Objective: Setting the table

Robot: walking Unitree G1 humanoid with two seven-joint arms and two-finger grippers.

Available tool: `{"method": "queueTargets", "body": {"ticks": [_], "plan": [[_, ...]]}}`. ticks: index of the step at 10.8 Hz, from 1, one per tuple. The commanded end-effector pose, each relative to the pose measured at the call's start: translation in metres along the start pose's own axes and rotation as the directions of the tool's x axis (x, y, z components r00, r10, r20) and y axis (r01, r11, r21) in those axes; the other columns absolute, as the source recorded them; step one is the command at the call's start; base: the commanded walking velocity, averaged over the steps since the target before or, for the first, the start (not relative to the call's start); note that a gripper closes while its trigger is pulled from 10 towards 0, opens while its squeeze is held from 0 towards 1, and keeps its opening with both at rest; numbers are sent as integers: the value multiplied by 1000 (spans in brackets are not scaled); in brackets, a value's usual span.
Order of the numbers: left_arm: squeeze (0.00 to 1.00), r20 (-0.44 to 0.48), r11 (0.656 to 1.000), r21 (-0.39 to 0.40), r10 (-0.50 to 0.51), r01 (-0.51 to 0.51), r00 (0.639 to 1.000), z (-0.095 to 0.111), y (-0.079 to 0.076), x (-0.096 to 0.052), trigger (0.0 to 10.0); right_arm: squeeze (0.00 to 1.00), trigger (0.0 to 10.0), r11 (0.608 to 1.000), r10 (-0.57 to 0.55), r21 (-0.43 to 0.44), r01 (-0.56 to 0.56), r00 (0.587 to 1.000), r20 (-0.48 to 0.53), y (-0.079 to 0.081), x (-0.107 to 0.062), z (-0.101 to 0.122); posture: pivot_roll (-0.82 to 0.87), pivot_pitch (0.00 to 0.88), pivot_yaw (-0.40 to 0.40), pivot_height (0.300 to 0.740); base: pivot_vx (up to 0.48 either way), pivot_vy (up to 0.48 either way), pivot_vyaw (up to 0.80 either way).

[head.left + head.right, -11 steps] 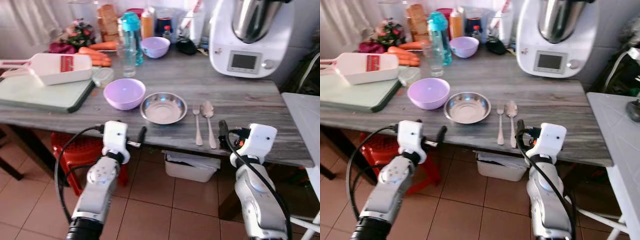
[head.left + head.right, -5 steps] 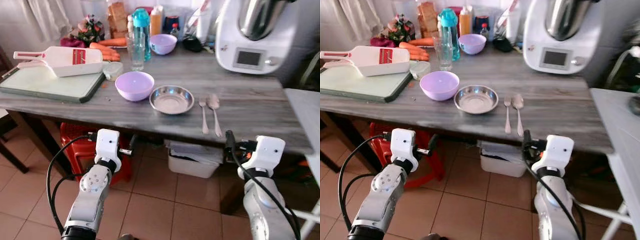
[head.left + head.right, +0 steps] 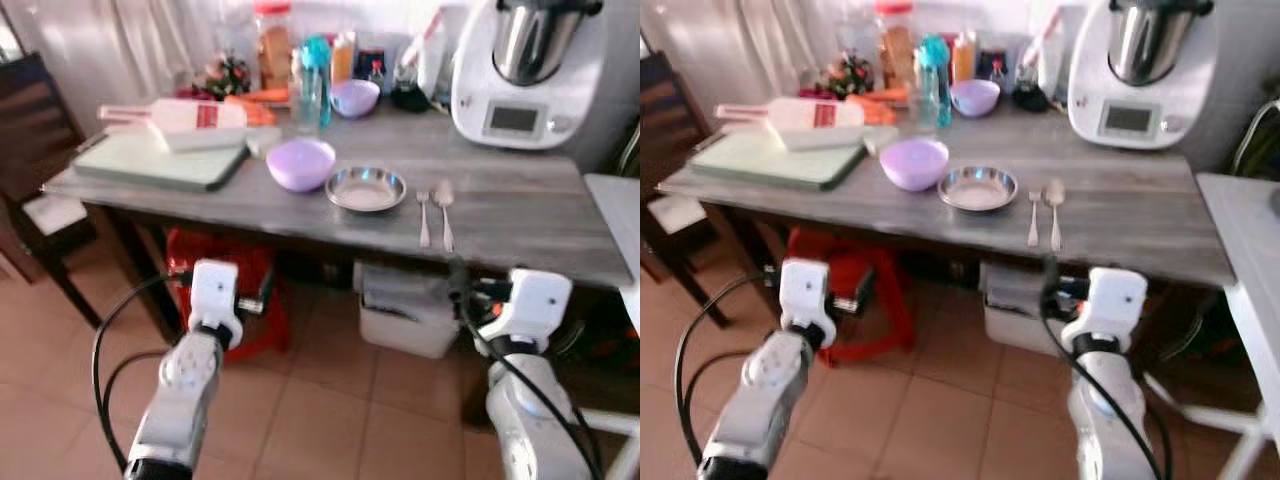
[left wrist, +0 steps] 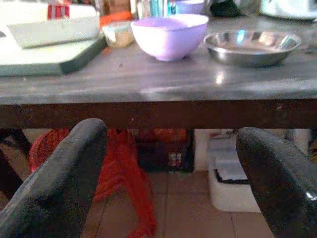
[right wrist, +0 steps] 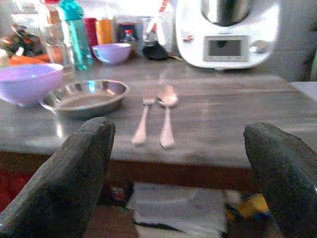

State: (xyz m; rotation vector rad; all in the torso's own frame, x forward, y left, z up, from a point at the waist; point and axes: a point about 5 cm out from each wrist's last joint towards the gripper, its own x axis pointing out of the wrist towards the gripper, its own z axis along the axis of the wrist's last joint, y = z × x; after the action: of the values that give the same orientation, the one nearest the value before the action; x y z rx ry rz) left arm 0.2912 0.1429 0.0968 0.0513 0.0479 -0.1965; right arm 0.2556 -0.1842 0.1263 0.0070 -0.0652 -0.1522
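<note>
A grey wood-grain bench (image 3: pixel 500 215) stands on a tiled floor (image 3: pixel 330 400); a steel plate (image 3: pixel 366 188) sits beside the lilac bowl (image 3: pixel 300 163), fork (image 3: pixel 424 215) and spoon (image 3: pixel 445 210) just beyond. Left tool (image 4: pixel 163 188) and right tool (image 5: pixel 178 188) hang spread wide, empty.

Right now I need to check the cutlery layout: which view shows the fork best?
The right wrist view: the fork lies close, beside the spoon. Both eye views show it small and blurred; the left wrist view leaves it out.

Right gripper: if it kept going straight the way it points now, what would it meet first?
Probably the front edge of the table, which sits level with the open right gripper. Just beyond lie the fork and spoon. Depth is hard to judge.
</note>
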Motion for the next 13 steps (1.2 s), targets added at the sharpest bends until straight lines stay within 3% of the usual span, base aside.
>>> {"method": "queueTargets", "body": {"ticks": [1, 4, 6, 7, 10, 13], "plan": [[0, -10, 1000, 14, 10, -10, 1000, -1, 3, -3, 10000, 0, 10000, 1000, -11, 0, 11, 1000, 24, 1, -1, 5, 63, 0, 15, 740, -311, 0, 0], [0, 29, 1000, 25, -8, 7, 1000, 2, 3, -7, 10000, 0, 10000, 1000, -25, -16, 26, 999, 41, 1, -4, 7, 73, 3, 11, 740, 0, 0, 0], [0, 18, 999, -36, -30, 30, 999, 0, 1, -13, 10000, 0, 10000, 997, -52, -48, 54, 998, 36, -3, -10, 5, 69, 13, 7, 740, 0, 0, 0], [0, 22, 999, -26, -42, 43, 999, 0, -2, -15, 10000, 0, 10000, 997, -55, -58, 57, 998, 36, -5, -12, 5, 63, 21, 7, 740, 0, 0, 0], [0, 29, 997, -31, -72, 73, 997, 2, -9, -12, 10000, 0, 10000, 995, -68, -64, 70, 997, 31, -6, -11, 6, 52, 29, 9, 740, 0, 0, 0], [0, 28, 995, -39, -91, 92, 995, 3, -12, -10, 10000, 0, 10000, 996, -70, -59, 71, 997, 26, -5, -11, 5, 52, 28, 12, 740, 0, -303, -306]]}}
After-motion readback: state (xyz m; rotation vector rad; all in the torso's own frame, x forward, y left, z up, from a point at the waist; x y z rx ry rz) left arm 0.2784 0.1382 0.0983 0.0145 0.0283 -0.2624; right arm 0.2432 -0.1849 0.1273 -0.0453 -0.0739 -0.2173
